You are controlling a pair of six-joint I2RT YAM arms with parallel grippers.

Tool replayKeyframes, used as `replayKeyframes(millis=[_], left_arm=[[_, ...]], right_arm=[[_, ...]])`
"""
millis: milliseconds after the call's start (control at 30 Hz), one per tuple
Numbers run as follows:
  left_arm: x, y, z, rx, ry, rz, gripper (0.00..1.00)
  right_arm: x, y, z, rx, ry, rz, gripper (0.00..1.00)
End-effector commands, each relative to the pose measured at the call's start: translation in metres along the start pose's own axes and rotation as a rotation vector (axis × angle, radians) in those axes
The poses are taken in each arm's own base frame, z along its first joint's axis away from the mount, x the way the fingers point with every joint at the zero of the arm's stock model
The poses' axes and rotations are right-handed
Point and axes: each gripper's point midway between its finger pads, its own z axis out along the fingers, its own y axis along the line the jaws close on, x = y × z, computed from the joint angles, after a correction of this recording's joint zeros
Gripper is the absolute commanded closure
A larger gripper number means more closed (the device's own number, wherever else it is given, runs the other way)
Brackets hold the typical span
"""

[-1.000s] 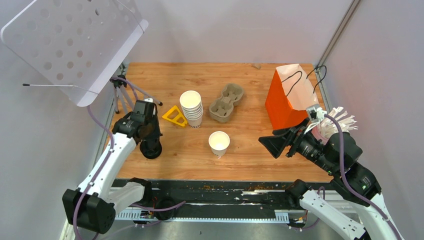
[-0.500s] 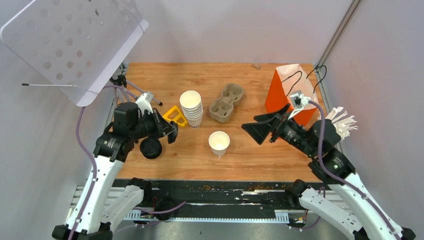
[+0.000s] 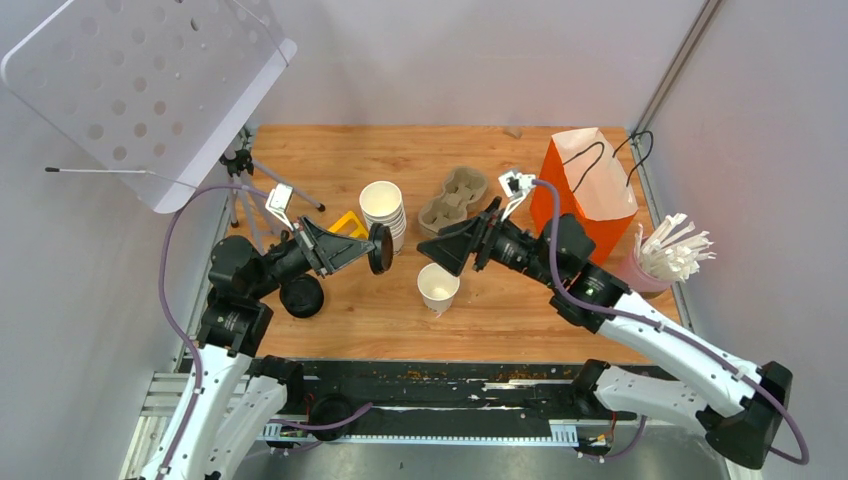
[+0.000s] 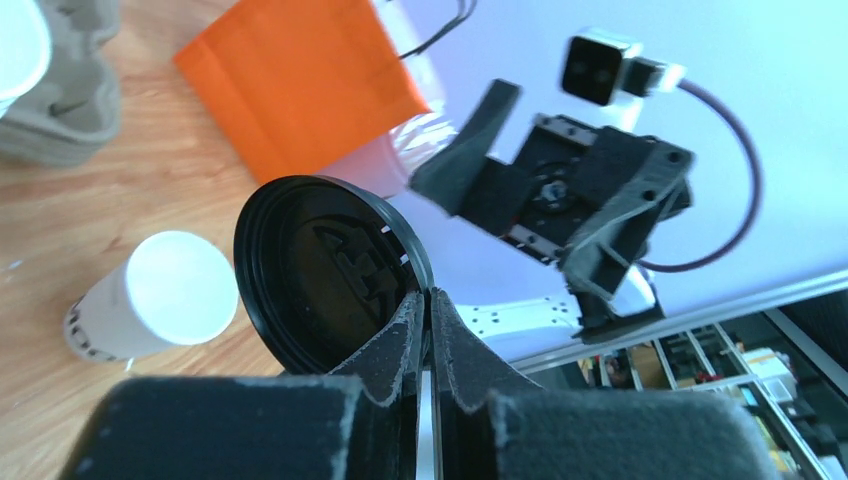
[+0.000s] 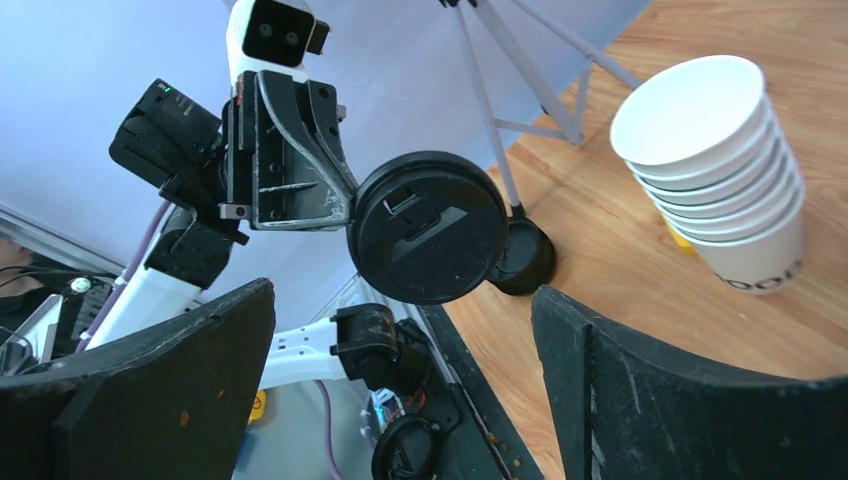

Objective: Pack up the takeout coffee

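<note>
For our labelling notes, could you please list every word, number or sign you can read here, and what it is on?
Nothing reads clearly.
Cup stack: dark lettering on the bottom cup, blurred.
White cup: dark print on its side, too small.
Black lid: raised marks, illegible.

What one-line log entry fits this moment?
left end effector: shut on black lid, in the air | right end effector: open, facing lid | lone cup: lidless, upright on table
</note>
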Motion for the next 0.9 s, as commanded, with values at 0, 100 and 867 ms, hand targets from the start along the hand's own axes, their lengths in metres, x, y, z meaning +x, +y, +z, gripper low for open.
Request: replayKeyframes(millis=[0,100,867], left_arm=[[-0.011,-0.045,-0.004,0.193,-0.036,0.024,0.9],[-0.012,-0.05,-0.005,0.233,-0.045,0.011,0.9],[0.001,-0.039,-0.007,0.179,0.016,-0.001,0.9]], right_arm=[[-0.007,0.025,0.023,-0.085,-0.062,0.022,0.0],[0.007,0.029,0.038,-0.077,-0.022,0.012,0.0],[0.019,0.027,0.058,-0.046,0.035,-0.102,0.06]])
